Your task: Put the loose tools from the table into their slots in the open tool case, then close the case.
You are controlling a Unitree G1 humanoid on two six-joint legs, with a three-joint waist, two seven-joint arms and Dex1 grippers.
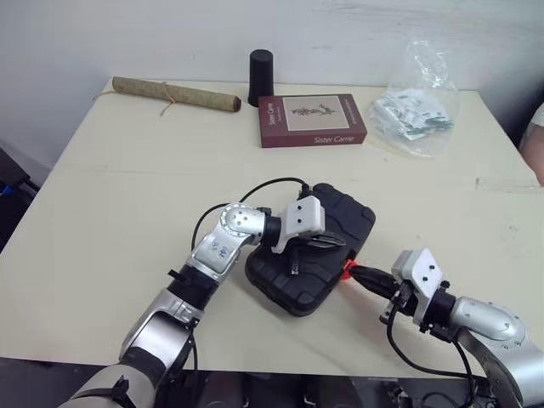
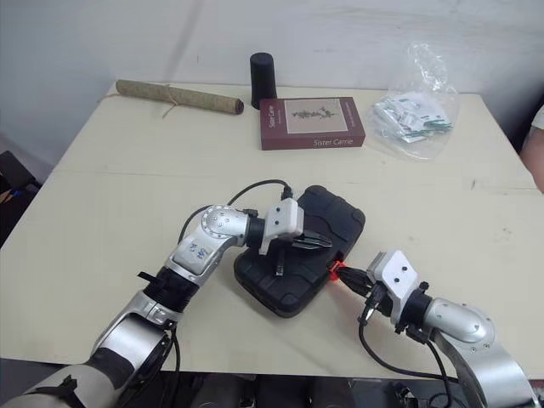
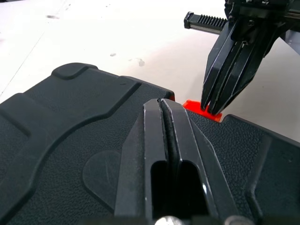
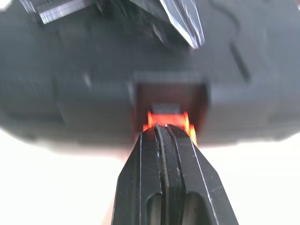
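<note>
pale counter (image 1: 127, 212) against a white wall (image 1: 127, 34) is carrying a rolled mat (image 1: 174, 94), a black cylinder (image 1: 261, 77), a dark red book (image 1: 312, 120) and a clear plastic bag (image 1: 414, 115) along its far side, while the black tool case (image 1: 297, 293) is lying closed near the front edge, between my two arms. i am resting my left end effector (image 1: 336, 242) on the case's lid, its two fingers (image 3: 154, 140) clenched together and holding nothing. i am holding my right end effector (image 1: 355, 272) just beside the case's right side, fingers likewise pressed tight with nothing between them, their tips touching the orange latch (image 4: 151, 119) there.
</note>
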